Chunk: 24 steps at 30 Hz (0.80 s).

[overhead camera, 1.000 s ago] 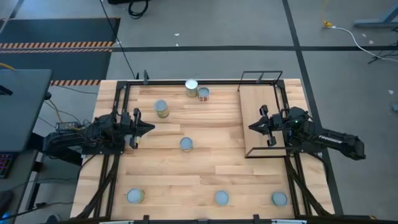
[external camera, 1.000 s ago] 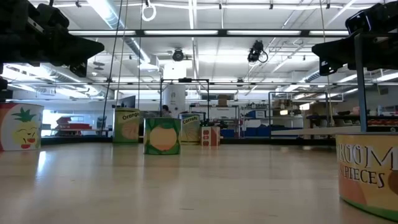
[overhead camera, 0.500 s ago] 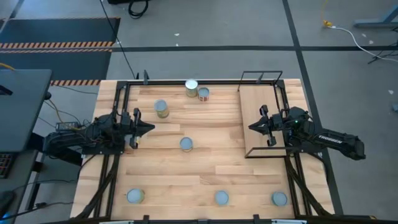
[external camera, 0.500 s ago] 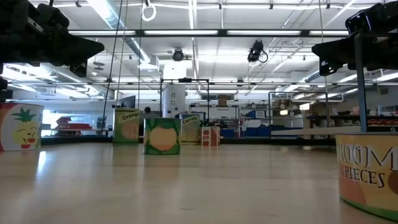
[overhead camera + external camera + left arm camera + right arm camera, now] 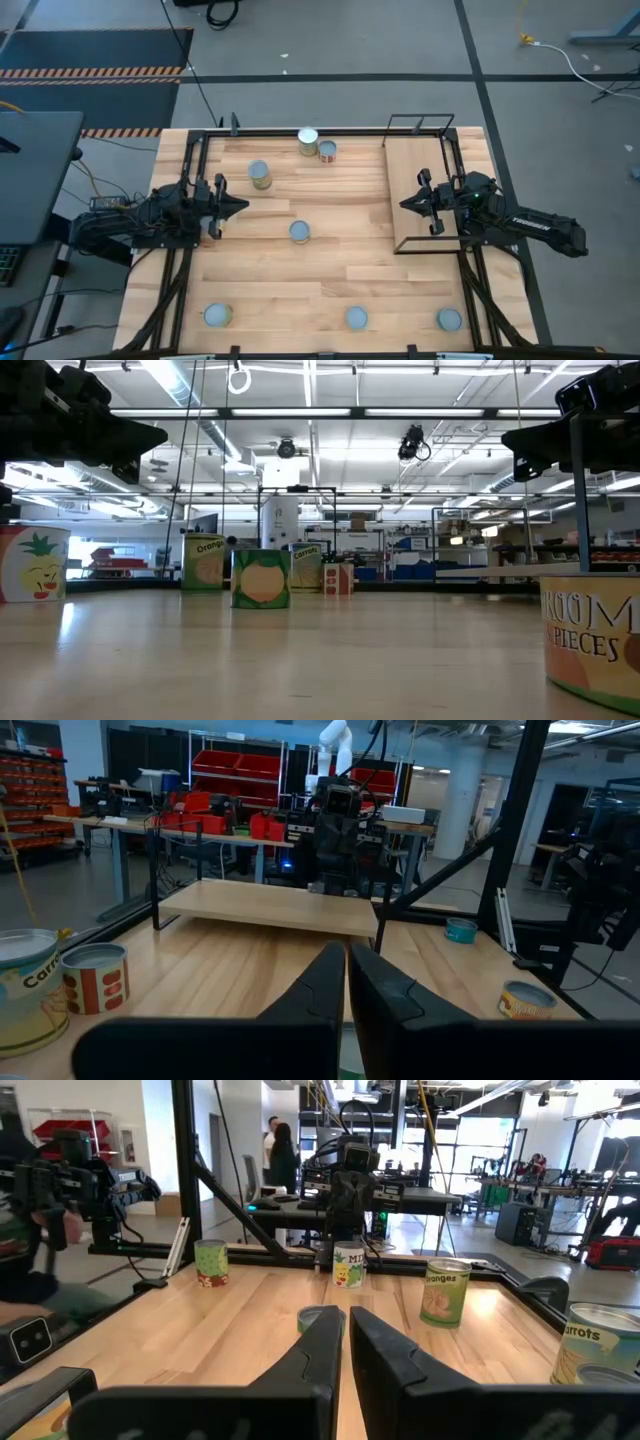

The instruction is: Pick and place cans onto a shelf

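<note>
Eight cans stand upright on the pale tabletop: two at the far edge (image 5: 308, 140) (image 5: 327, 151), one (image 5: 260, 174) at the far left, one in the middle (image 5: 299, 232), one under my left gripper, and three along the near edge (image 5: 217, 316) (image 5: 356, 318) (image 5: 449, 319). The brown wooden shelf (image 5: 420, 190) in its black wire frame stands at the right and carries nothing. My left gripper (image 5: 243, 206) is shut and empty, held above the table's left side, pointing right. My right gripper (image 5: 403, 204) is shut and empty above the shelf's left edge, pointing left. Both fingertip pairs show closed in the wrist views (image 5: 347, 960) (image 5: 345, 1325).
Black frame rails (image 5: 190, 160) run along the table's left, far and right sides. The middle can (image 5: 299, 232) stands between the two grippers. In the low view both grippers (image 5: 150, 435) (image 5: 515, 445) hang well above the can tops. People stand in the room behind (image 5: 280, 1150).
</note>
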Motion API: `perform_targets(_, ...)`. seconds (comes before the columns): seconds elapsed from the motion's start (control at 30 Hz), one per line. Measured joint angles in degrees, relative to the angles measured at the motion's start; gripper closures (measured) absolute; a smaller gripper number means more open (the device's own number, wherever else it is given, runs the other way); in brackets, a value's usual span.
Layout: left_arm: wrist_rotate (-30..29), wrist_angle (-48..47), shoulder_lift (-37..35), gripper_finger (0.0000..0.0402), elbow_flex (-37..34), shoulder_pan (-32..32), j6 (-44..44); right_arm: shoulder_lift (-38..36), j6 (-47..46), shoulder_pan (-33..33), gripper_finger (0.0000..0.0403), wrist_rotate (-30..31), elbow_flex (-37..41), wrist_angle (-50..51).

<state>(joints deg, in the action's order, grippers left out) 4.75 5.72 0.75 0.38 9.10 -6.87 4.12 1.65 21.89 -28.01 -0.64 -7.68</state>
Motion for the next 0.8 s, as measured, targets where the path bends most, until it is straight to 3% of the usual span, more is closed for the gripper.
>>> perform_targets(0.17, 0.0, 0.0, -0.01, 0.0377, -0.02, 0.0, -0.39, -0.02, 0.0, 0.0, 0.0369, 0.0, 0.0, 0.0)
perform_targets(0.43, -0.03, 3.67, 0.34, 0.0377, 0.0, -0.02, -8.09, 0.0, 0.0, 0.0, 0.0369, 0.0, 0.0, 0.0)
perform_targets(0.57, 4.57, 4.0, 1.63, 0.0377, 0.0, -0.27, -12.67, -0.02, 0.0, 0.0, 0.0369, 0.0, 0.02, -0.12)
perform_targets(0.7, 6.04, 4.06, 4.4, 0.0377, -0.02, -3.72, -16.91, -0.02, 0.0, 0.0, 0.0369, 0.0, 0.0, -0.31)
perform_targets(0.8, 3.68, 5.37, 7.27, 0.0377, 0.0, -8.72, -17.3, -0.02, 0.0, 0.0, 0.0369, 0.0, 0.0, -0.36)
